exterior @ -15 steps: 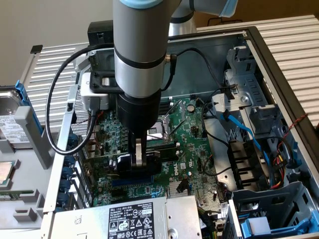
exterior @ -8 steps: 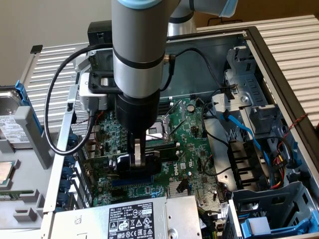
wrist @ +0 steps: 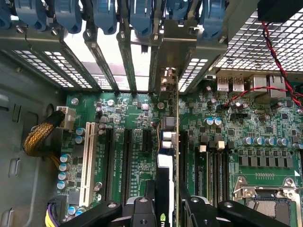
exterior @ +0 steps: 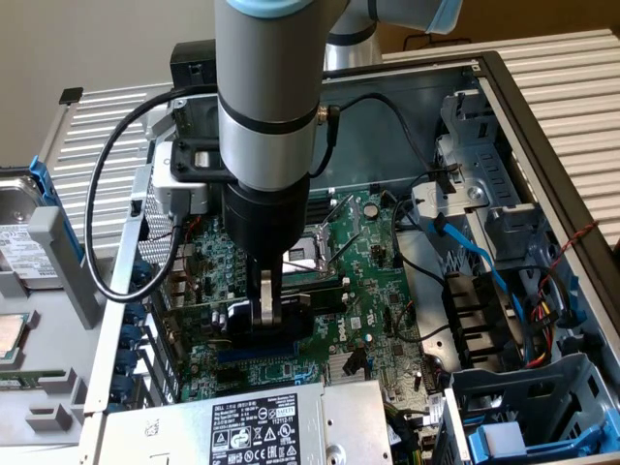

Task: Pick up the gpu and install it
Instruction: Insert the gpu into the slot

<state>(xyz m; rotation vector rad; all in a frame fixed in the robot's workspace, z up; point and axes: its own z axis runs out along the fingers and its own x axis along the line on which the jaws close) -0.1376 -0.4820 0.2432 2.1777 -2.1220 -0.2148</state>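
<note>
The gripper (exterior: 274,312) hangs low inside the open computer case (exterior: 387,126), over the expansion-slot end of the green motherboard (exterior: 378,291). Its fingers (wrist: 142,210) are partly closed and clamp the gpu (wrist: 164,182) from both sides, on the black fan shroud.

The gpu stands on edge, upright, among the black expansion slots of the motherboard, a few slots away from the long white PCI slot (wrist: 87,156). Its silver bracket (wrist: 169,66) lies against the case's rear wall, in one of the slot openings under the row of blue latches (wrist: 142,16). Whether the card's lower edge is pressed fully into its slot cannot be told.

The CPU socket (wrist: 265,198) lies on the far side of the card from the white slot. A yellow-sleeved cable bundle (wrist: 40,137) plugs in at the motherboard's edge beyond the white slot. A power supply (exterior: 194,426) with a white label lies at the case's edge near the gripper, and a hard drive (exterior: 15,242) lies outside the case at the exterior view's left.
</note>
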